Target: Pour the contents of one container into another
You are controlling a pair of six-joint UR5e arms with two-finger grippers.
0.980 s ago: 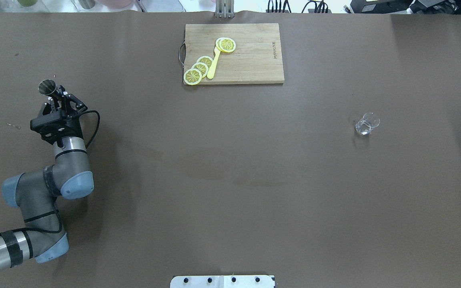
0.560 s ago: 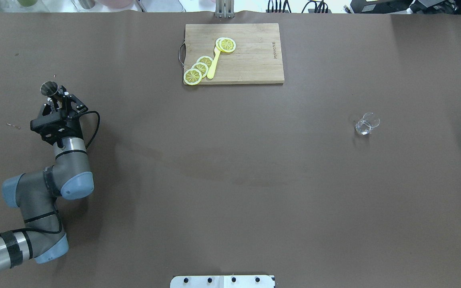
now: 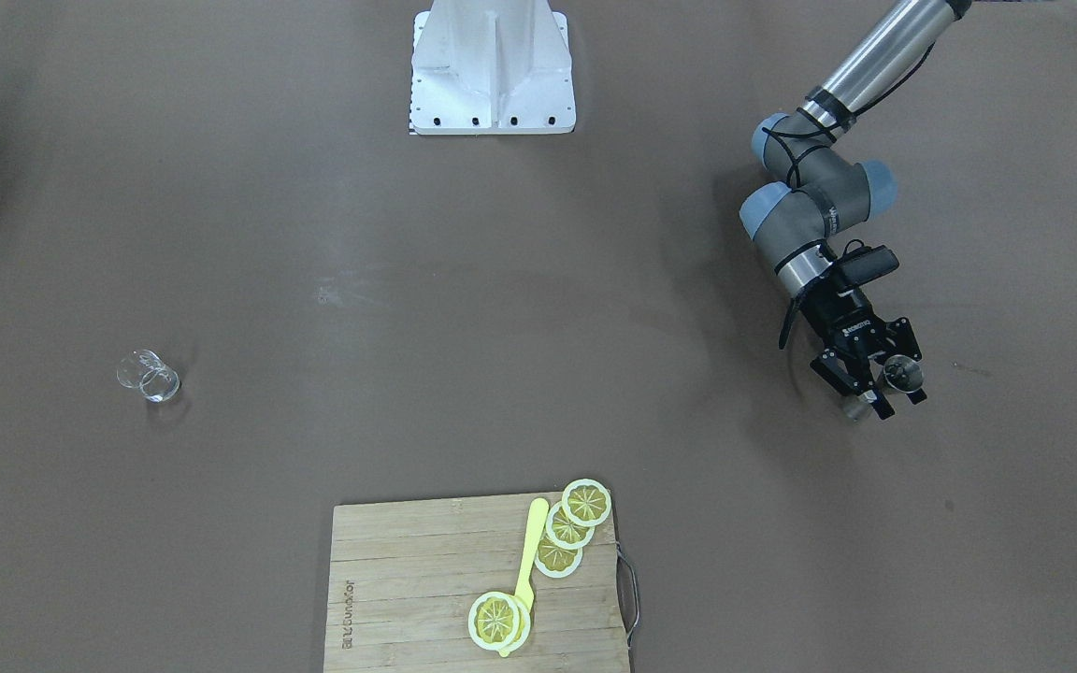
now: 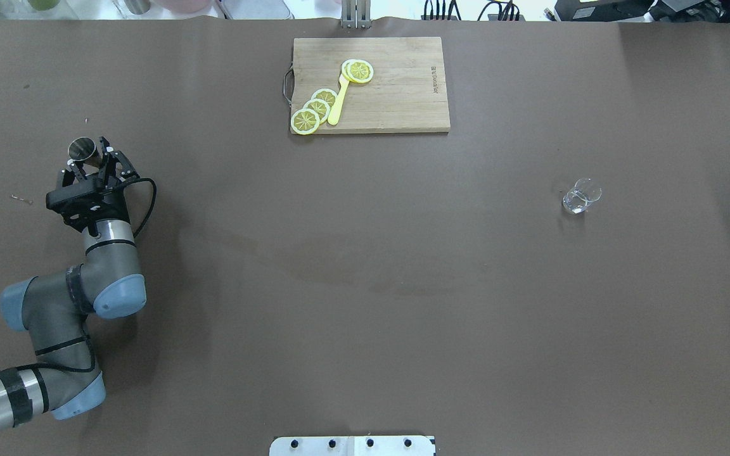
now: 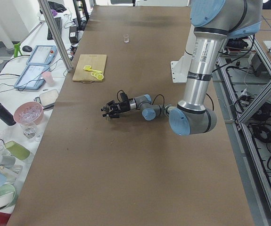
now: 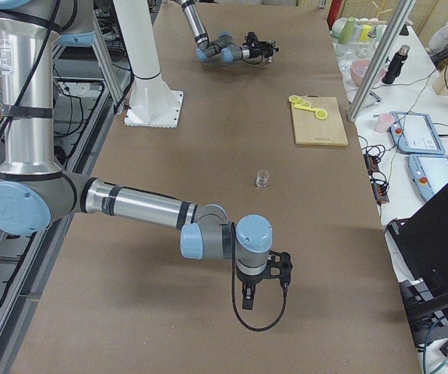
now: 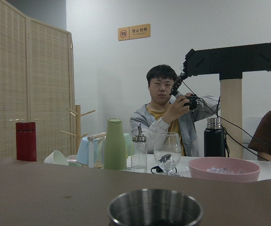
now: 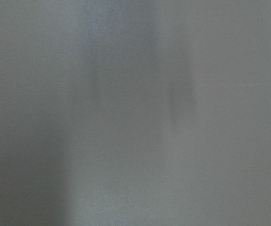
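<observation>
The left gripper [image 4: 88,157] was opening around a steel cup [image 4: 80,148], which was upright near the left end of the table [image 4: 365,266]. The small glass [image 4: 581,196] stood well apart, toward the right end. The right gripper [image 6: 264,273] was low over the table; whether it was spread or closed, I could not tell.

On the wall [image 7: 102,70] hangs a small orange sign [image 7: 134,32] with a round prohibition mark and a row of Chinese characters, too small for me to read surely. The cutting board [image 4: 397,95] has a short brand word burnt along one end, its letters unclear. White lettering on the left gripper [image 3: 883,391] is too small to read.
</observation>
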